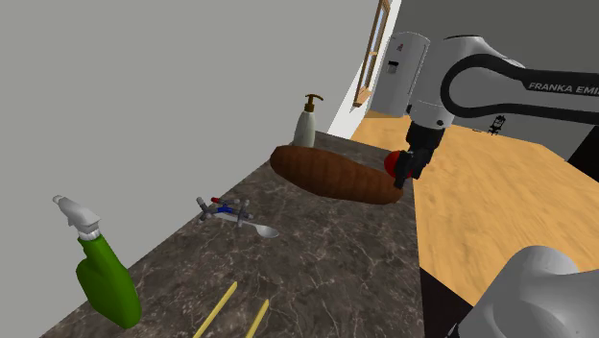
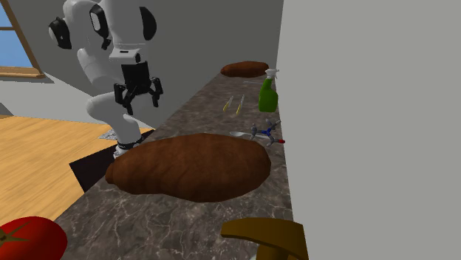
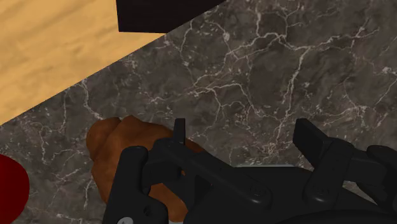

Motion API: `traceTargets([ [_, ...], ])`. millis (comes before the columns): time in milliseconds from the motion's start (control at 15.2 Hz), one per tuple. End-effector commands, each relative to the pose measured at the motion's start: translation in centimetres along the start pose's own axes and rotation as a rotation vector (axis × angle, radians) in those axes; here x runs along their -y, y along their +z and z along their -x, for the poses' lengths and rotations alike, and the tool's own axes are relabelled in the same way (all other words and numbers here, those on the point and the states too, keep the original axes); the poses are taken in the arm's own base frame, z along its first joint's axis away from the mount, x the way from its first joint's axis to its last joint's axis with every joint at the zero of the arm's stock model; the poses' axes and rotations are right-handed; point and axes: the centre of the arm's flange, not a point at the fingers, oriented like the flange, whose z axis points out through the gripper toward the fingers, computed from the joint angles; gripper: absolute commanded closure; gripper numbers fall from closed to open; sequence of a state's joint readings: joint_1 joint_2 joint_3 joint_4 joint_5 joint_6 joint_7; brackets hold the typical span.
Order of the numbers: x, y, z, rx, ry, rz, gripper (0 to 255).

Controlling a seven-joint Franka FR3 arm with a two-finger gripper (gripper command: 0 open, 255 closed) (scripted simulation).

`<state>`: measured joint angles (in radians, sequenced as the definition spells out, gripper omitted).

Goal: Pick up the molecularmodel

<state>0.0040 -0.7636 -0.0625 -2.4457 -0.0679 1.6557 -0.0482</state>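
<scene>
The molecular model (image 1: 223,208) is a small cluster of red, blue and grey balls on sticks. It lies on the dark marble counter (image 1: 326,250) close to the wall, and it also appears in the second exterior view (image 2: 266,133). My gripper (image 1: 405,169) hangs open over the counter's outer edge, next to a long brown loaf (image 1: 336,175) and well away from the model. In the wrist view the fingers (image 3: 179,130) stand apart over bare marble, with nothing between them. The second exterior view has the gripper (image 2: 139,102) raised above the counter's edge.
A red tomato (image 1: 392,163) sits by the loaf's end. A green spray bottle (image 1: 106,278), a spoon (image 1: 254,227), yellow sticks (image 1: 230,307) and a soap dispenser (image 1: 305,123) share the counter. A second brown loaf (image 2: 245,69) lies at the far end. Wooden floor (image 1: 499,192) borders the counter.
</scene>
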Motion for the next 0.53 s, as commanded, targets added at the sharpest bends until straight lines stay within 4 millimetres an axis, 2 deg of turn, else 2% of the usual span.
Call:
traceTargets([
  [0, 0.0, 0.0, 0.0, 0.000, 0.000, 0.000, 0],
  [462, 5.4, 1.8, -7.3, 0.014, -0.106, -0.013, 0],
])
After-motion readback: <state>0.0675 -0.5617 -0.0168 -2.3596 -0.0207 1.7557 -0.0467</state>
